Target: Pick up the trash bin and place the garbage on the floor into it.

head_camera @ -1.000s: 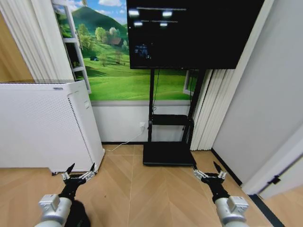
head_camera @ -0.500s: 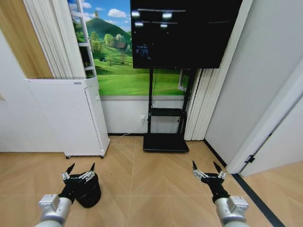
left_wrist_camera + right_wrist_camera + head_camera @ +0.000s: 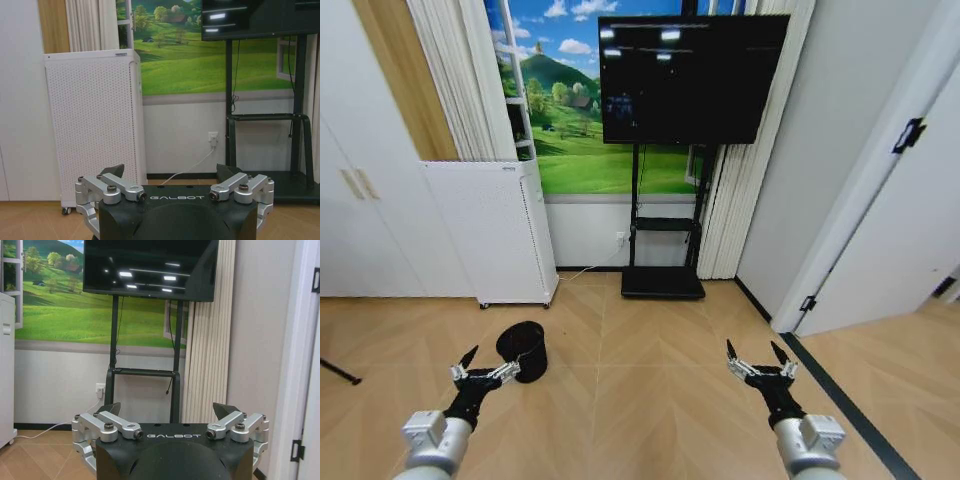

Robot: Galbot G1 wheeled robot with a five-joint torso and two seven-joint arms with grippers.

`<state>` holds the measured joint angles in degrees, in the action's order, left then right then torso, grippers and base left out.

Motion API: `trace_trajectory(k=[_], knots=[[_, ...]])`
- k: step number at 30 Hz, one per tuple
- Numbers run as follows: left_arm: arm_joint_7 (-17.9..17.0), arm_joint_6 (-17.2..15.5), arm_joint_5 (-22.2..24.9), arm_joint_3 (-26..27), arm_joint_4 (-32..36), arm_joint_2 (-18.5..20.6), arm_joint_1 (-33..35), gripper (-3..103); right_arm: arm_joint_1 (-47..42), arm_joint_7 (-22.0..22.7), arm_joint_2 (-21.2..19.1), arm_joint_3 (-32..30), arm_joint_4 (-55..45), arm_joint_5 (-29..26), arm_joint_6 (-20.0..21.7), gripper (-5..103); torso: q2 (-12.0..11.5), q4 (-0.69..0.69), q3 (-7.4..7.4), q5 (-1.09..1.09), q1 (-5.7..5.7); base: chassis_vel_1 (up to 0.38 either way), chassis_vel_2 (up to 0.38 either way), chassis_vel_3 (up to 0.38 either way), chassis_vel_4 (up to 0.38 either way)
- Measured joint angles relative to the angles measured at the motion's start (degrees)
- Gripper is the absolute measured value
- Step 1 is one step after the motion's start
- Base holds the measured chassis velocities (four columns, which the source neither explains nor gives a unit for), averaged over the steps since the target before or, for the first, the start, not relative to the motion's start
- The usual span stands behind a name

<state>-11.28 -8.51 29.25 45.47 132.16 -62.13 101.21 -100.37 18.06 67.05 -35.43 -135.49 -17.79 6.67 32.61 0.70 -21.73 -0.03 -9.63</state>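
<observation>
Black mesh, the trash bin (image 3: 523, 350) stands upright on the wooden floor (image 3: 640, 400), near the white perforated cabinet (image 3: 488, 232) and just ahead of the left gripper (image 3: 488, 362). Both the left gripper and the right gripper (image 3: 759, 358) are held low over the floor with fingers spread wide, holding nothing. Against the far wall, a dark television (image 3: 682, 78) sits on a black stand (image 3: 663, 255).

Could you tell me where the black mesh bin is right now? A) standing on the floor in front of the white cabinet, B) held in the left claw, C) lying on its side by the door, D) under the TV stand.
A: the bin stands upright on the floor before the cabinet, beyond the open left claw.
</observation>
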Motion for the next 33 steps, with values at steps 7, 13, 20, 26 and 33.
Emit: trace_trajectory(k=[7,13,20,26,33], knots=[[0.02,-0.02,0.0,-0.01,0.0,0.0,0.01,100,0.0,0.0,0.01,-0.01,0.0,0.0,0.0,100,-0.02,-0.01,0.0,0.02,0.0,0.346,-0.358,-0.357,0.364],[0.03,-0.02,0.0,-0.01,0.0,0.0,0.01,100,0.0,0.0,0.0,0.0,0.0,0.0,0.0,100,-0.03,-0.01,0.0,-0.01,0.01,0.358,-0.37,-0.355,0.35],[0.02,-0.01,0.0,-0.01,0.0,0.0,0.02,100,-0.02,0.0,0.0,0.0,0.0,0.0,0.0,100,-0.02,0.0,0.03,0.06,0.04,0.354,-0.318,-0.345,0.33],[0.01,-0.02,0.0,-0.01,0.0,0.0,0.02,100,-0.02,0.0,0.0,0.0,0.0,0.0,0.0,100,-0.01,0.02,0.03,0.05,0.05,0.158,-0.142,-0.174,0.185],[0.02,-0.02,0.0,-0.01,0.0,0.0,0.0,100,0.03,0.0,0.0,0.0,0.0,0.0,0.0,100,-0.05,-0.01,-0.01,0.04,-0.02,-0.055,0.027,0.017,-0.037]])
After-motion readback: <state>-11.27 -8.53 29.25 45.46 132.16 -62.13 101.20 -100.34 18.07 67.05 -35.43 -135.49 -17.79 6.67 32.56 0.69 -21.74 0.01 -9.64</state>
